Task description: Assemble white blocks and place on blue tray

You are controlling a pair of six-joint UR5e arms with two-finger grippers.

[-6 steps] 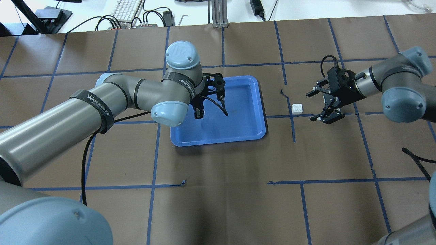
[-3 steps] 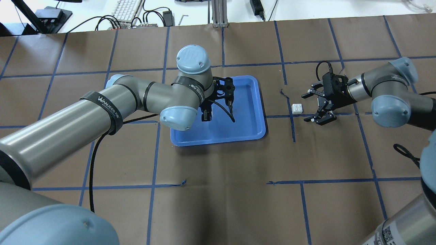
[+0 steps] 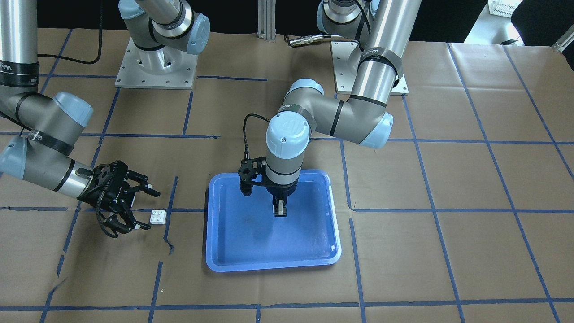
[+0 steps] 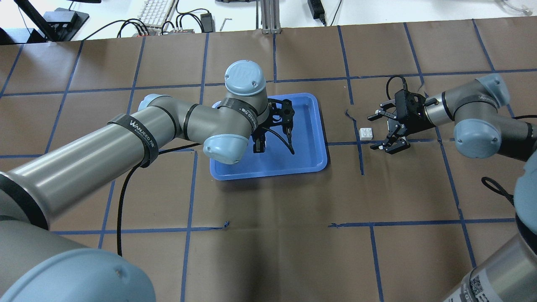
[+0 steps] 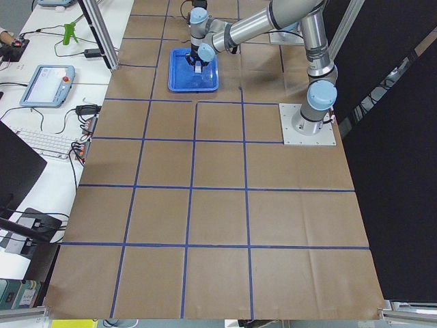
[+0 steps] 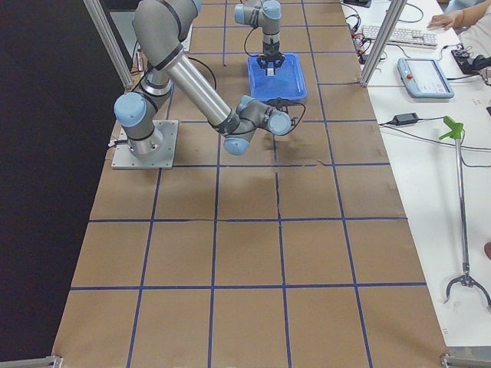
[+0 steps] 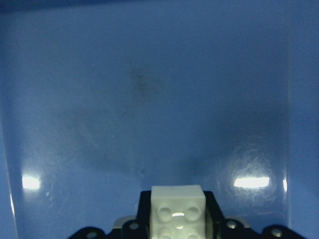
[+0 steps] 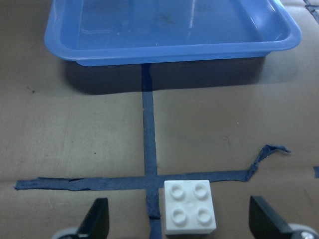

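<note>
Now the right pincer (image 4: 371, 132) sits nearer the loose white block (image 4: 366, 134) than a second ago. Its fingers are spread wide to either side of the block without touching it, and its wrist reaches low and tilted about halfway between level and straight down over the bench (image 4: 268, 235). The left pincer (image 4: 259, 147) has slid further across the blue tray (image 4: 308, 155) beneath it. It points straight down, clenched on the second white block (image 7: 178, 211), whose studs face the wrist. The loose block is square, with its studs up and its edges roughly parallel to the tape lines (image 4: 361, 157).
</note>
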